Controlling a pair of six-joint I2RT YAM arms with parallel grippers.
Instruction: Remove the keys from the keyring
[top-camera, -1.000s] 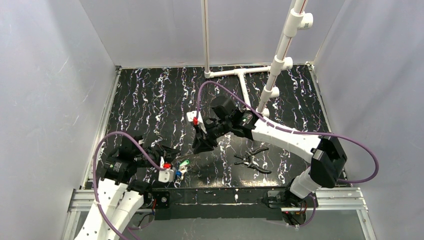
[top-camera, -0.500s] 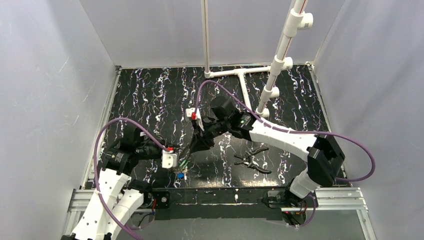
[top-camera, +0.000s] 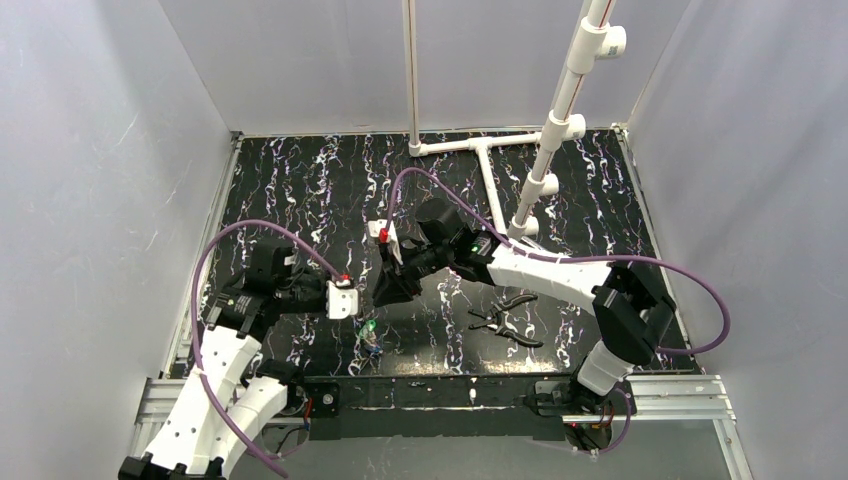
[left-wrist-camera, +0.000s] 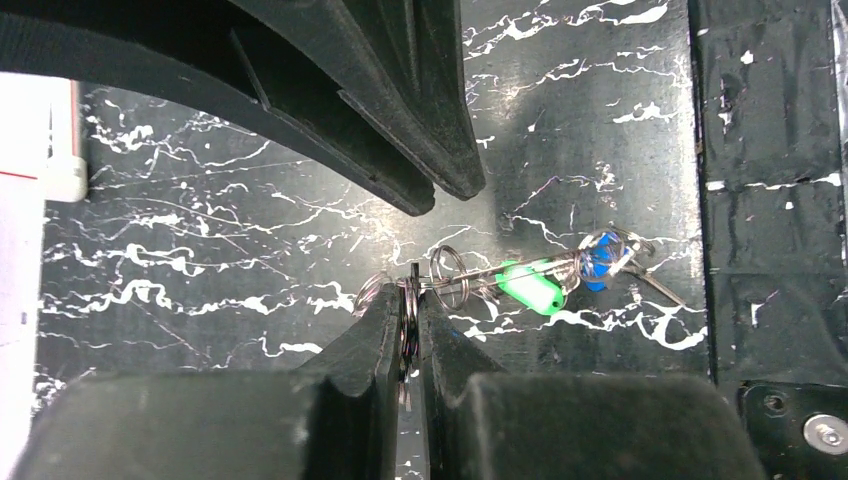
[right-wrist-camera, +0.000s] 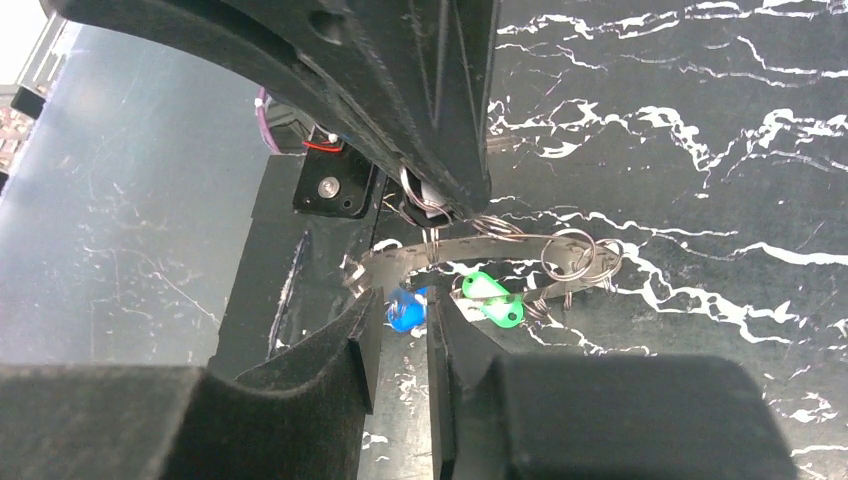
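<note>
In the left wrist view my left gripper (left-wrist-camera: 408, 295) is shut on the keyring (left-wrist-camera: 407, 322), a thin silvery ring pinched edge-on between its pads. More small rings trail right from it to the keys, one green-headed (left-wrist-camera: 530, 285) and one blue-headed (left-wrist-camera: 600, 260), near the table's front edge. My right gripper (right-wrist-camera: 400, 300) is open a little, with nothing between its fingers. Its tips hover just short of the blue key (right-wrist-camera: 405, 312), and the green key (right-wrist-camera: 490, 298) lies to the right. From above, the two grippers face each other (top-camera: 352, 302) (top-camera: 384, 290) over the keys (top-camera: 370, 330).
Black-handled pliers (top-camera: 505, 318) lie on the marbled black table to the right of the keys. A white pipe frame (top-camera: 480, 150) stands at the back. The table's front rail (top-camera: 440, 390) runs just below the keys.
My left gripper has drawn back and away from the front edge, still shut on the ring, with the keys trailing. My right gripper has shifted left towards it and its jaws have narrowed slightly.
</note>
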